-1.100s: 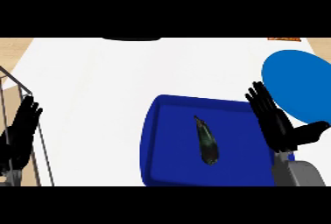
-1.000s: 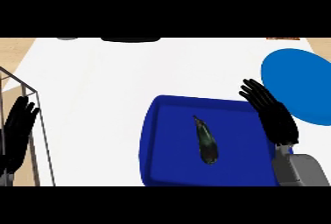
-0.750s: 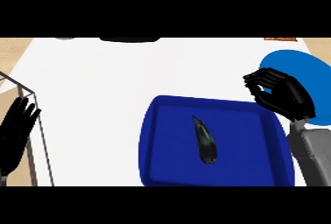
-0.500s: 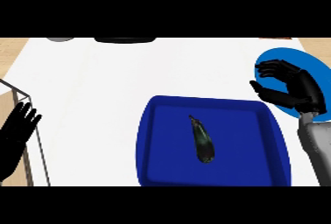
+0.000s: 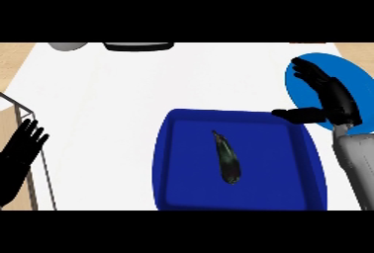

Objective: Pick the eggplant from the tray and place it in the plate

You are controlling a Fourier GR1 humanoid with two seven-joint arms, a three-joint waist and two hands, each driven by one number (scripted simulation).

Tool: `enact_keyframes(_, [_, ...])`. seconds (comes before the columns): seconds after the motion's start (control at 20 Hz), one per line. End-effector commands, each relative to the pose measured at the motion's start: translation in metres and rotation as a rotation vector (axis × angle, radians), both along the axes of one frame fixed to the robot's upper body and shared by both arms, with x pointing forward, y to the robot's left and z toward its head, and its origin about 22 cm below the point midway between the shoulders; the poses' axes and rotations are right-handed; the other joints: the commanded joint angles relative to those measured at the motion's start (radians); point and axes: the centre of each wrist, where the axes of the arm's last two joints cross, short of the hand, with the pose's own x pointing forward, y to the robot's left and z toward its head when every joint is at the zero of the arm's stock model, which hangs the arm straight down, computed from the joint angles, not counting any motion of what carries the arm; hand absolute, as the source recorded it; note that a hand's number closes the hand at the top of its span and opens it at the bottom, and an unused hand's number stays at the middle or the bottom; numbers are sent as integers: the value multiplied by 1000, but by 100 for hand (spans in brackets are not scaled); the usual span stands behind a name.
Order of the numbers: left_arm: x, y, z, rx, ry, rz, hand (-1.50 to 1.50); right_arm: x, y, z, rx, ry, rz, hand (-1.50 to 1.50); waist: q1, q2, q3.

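Just 1 eggplant (image 5: 227, 160), 1 tray (image 5: 169, 163), 1 plate (image 5: 354, 74), poss. partly hidden.

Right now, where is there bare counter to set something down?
The white counter is bare left of the tray and above it, up to the dark items at the top edge. It is crowded at right: the right robot hand overlaps the plate.

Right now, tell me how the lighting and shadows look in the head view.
Head view: flat, even light, no cast shadows or glare on the white counter; the eggplant shows a faint pale sheen, dark against the blue tray; both black robot hands, left and right, read as near-silhouettes.
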Motion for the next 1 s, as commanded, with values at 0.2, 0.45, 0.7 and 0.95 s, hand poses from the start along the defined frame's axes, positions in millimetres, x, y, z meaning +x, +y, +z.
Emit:
enact_keyframes(0.2, [9,-71,-20,39,143,-134,0,9,12,28,-349,257,284,-150,-20,12,-11])
enact_keyframes(0.45, [9,-82,-22,38,147,-138,0,13,51,37,-454,331,369,-150,-15,9,-11])
enact_keyframes(0.7, [14,-85,-16,49,144,-145,0,18,78,39,-511,414,373,-150,-8,10,-11])
enact_keyframes(0.95, [12,-85,-25,38,156,-152,0,4,111,25,-558,420,373,-150,-16,8,-11])
